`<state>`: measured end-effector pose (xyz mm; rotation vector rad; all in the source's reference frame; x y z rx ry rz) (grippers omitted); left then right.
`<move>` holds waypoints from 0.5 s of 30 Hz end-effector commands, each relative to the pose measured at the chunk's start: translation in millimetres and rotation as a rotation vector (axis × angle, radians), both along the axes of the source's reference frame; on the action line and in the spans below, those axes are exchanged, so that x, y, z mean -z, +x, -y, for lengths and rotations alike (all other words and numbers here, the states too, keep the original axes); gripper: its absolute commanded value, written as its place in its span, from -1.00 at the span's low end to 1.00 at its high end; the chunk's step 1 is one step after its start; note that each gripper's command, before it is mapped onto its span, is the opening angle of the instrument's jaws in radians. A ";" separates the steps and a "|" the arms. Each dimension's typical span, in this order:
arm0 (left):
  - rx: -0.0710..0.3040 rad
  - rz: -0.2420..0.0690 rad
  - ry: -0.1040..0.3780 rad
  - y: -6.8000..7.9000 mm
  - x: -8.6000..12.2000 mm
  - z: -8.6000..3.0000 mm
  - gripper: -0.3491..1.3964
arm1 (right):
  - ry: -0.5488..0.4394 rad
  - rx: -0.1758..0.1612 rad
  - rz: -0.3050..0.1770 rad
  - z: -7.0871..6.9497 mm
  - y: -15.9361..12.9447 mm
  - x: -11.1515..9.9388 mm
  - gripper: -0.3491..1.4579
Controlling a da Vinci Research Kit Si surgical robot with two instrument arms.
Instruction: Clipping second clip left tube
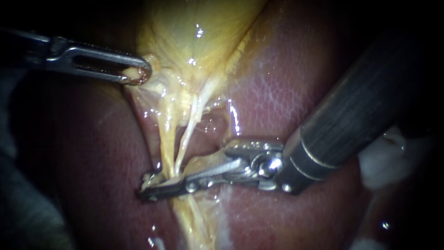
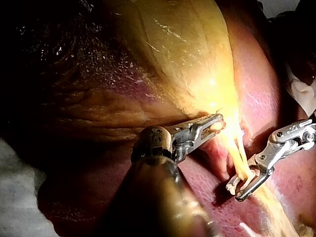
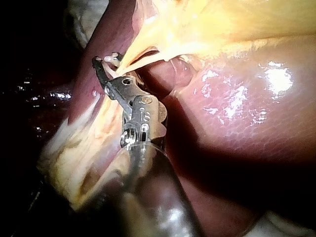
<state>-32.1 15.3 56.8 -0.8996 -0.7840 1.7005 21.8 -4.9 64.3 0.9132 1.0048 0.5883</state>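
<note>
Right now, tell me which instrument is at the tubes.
The right instrument: its tip lies across the tubes. The left instrument grips the gallbladder above them.

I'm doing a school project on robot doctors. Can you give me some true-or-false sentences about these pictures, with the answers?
1. The left instrument grips the yellowish gallbladder. True.
2. The right instrument hangs far away from any tube. False: its jaws hold a white clip around a tube.
3. The liver is bright green. False: the liver is reddish-pink.
4. The right instrument's shaft comes in from the upper right in the endoscope view. True.
</note>
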 end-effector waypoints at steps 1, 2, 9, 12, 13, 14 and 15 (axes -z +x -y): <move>0.000 0.000 0.000 0.0 0.0 0.0 -1.00 | 0.000 -0.001 0.000 0.0 0.0 0.0 -0.33; 0.000 0.000 0.000 0.0 0.0 0.0 -1.00 | -0.001 0.001 0.003 0.0 0.0 0.0 -0.27; 0.000 0.000 0.000 0.0 0.0 0.0 -1.00 | -0.009 -0.033 -0.015 -0.3 0.0 0.0 -0.07; 0.000 0.000 0.000 0.0 0.0 0.0 -1.00 | -0.024 -0.040 -0.014 -0.3 -0.3 -0.1 -0.06; 0.000 0.000 0.000 0.0 0.0 0.0 -1.00 | -0.030 -0.038 -0.017 -0.3 -0.5 -0.2 -0.06; 0.000 0.000 0.000 0.0 0.0 0.0 -1.00 | -0.030 -0.038 -0.017 -0.4 -0.6 -0.2 -0.06; 0.000 0.000 0.000 0.1 0.0 0.0 -1.00 | -0.035 -0.036 -0.019 -0.4 -0.9 -0.2 -0.06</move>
